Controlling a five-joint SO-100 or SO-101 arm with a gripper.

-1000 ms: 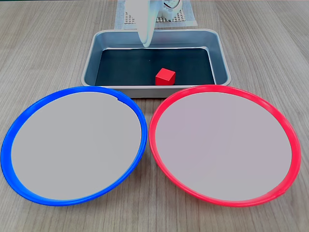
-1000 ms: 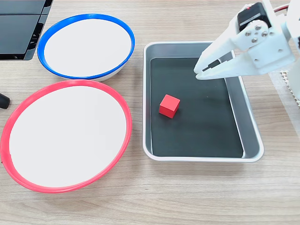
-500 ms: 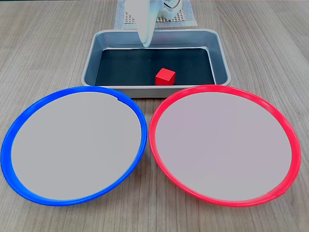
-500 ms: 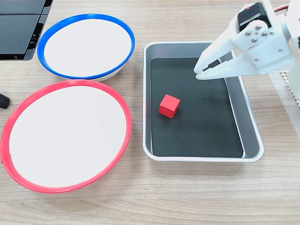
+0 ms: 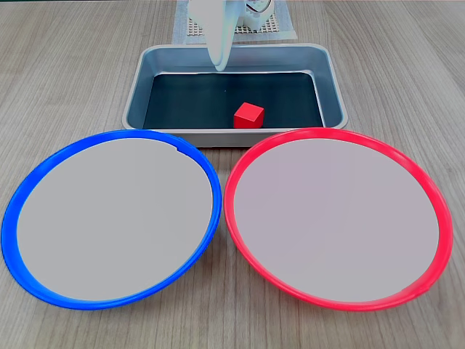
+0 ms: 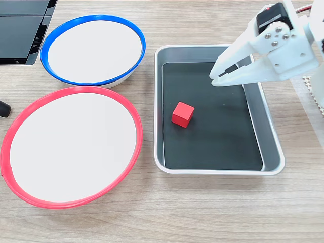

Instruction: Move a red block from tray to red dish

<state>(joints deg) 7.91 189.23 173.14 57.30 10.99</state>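
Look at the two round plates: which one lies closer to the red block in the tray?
The red dish. In both fixed views its red rim comes nearest the red block, which sits in the tray; the blue-rimmed plate lies further off.

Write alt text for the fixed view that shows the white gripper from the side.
A red block lies in a metal tray, untouched; the white gripper hovers above the tray, apart from it. Red-rimmed dish and blue-rimmed dish sit left.
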